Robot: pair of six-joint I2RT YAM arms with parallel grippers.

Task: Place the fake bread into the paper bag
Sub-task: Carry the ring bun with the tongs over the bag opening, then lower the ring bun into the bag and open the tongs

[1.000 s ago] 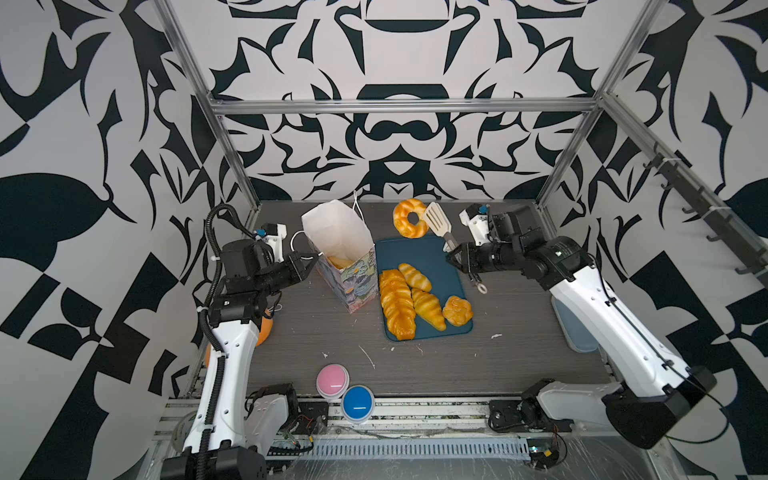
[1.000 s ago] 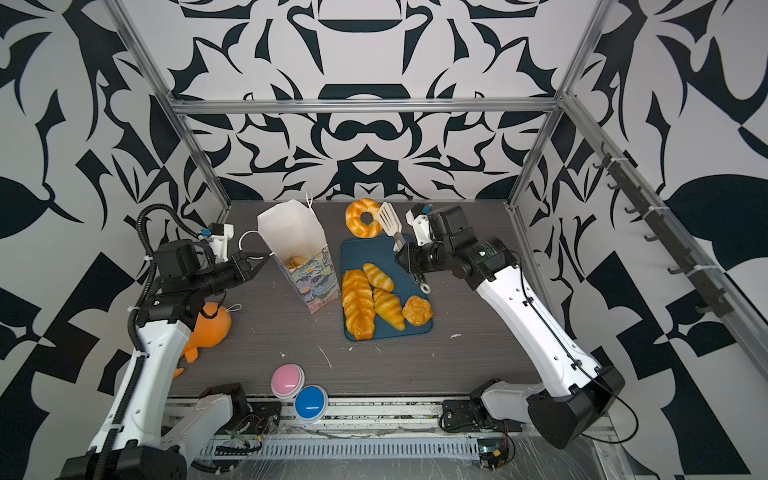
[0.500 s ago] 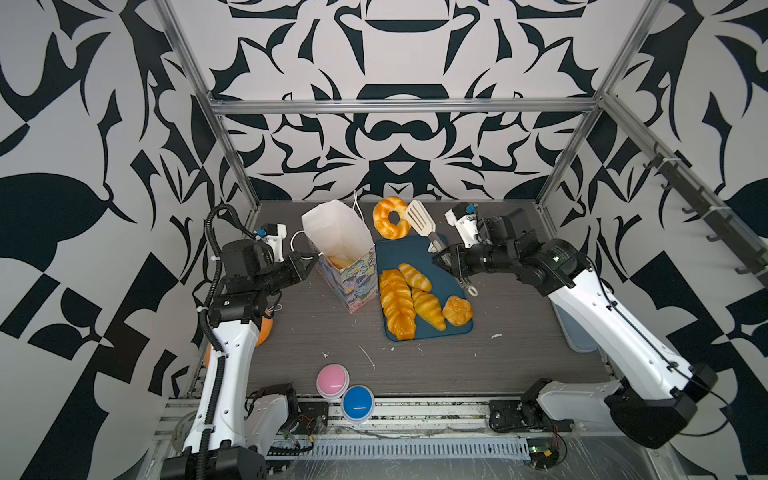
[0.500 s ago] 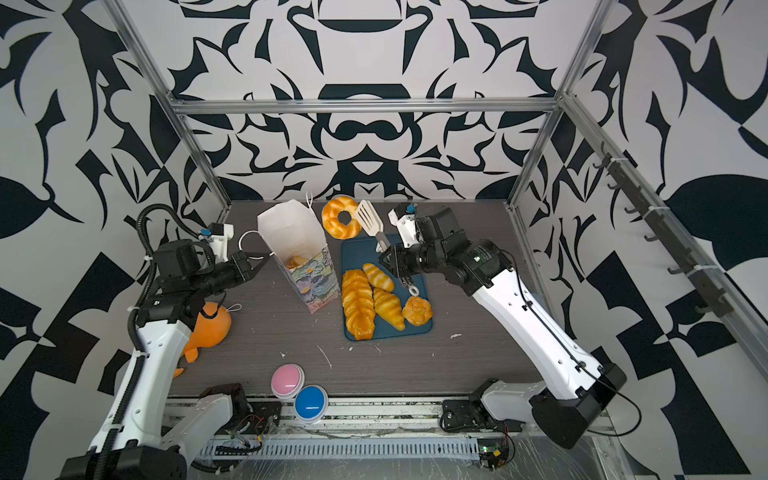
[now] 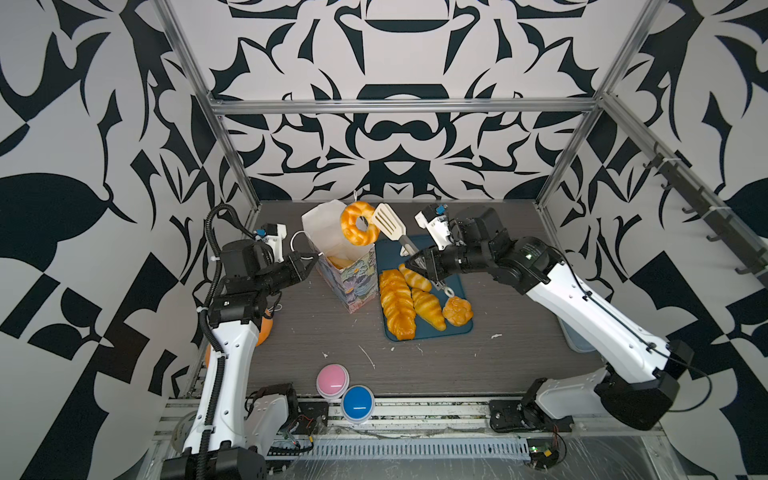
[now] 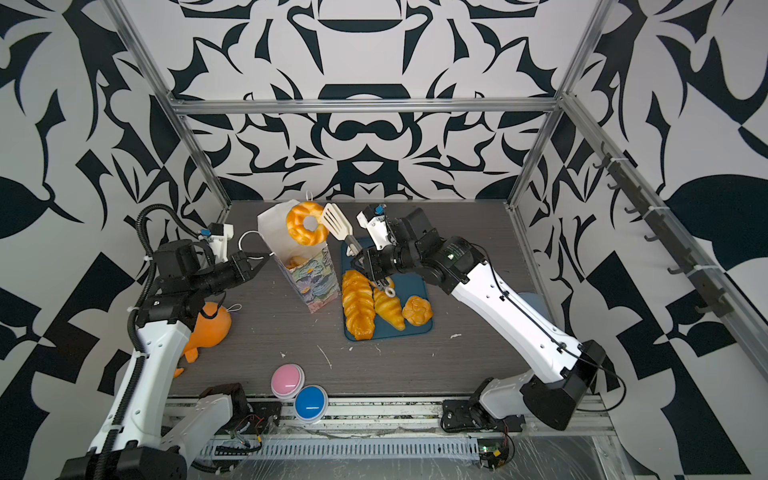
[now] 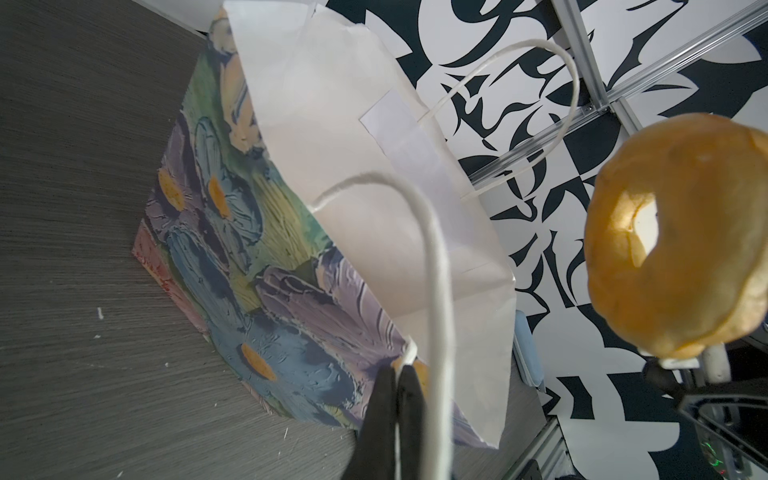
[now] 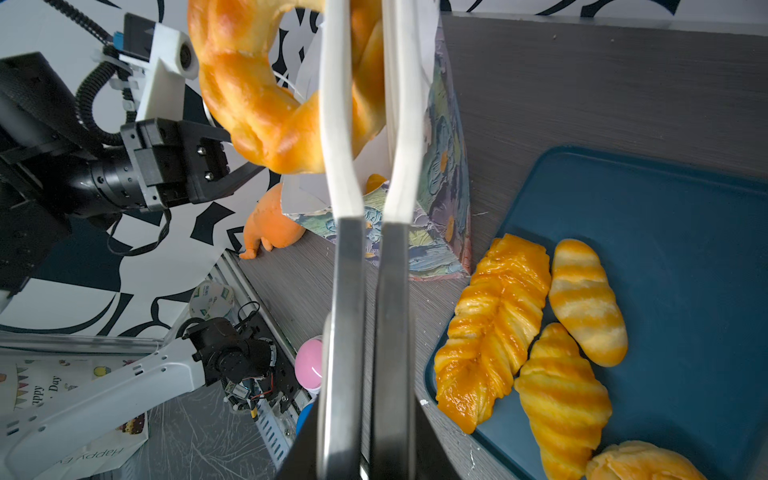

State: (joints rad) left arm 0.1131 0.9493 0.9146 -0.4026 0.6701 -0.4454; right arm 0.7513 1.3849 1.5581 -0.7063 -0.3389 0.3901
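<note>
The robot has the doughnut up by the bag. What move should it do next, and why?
Probably lower the ring doughnut into the open mouth of the paper bag. It hangs pinched in the tongs that the right gripper clamps, by the bag's rim, and the left gripper pinches the cord handle, steadying the bag.

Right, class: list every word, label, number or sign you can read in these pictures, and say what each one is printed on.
"appy" and "Day": on the bunting sheet lying beside the rig; the first letter is cut off.
"HAPPY": upside down on the cake sheet; what follows it is unreadable.
Round tub: it has printed labels, too small to read.
Paper bag: a painted flower print only, no text visible.
</note>
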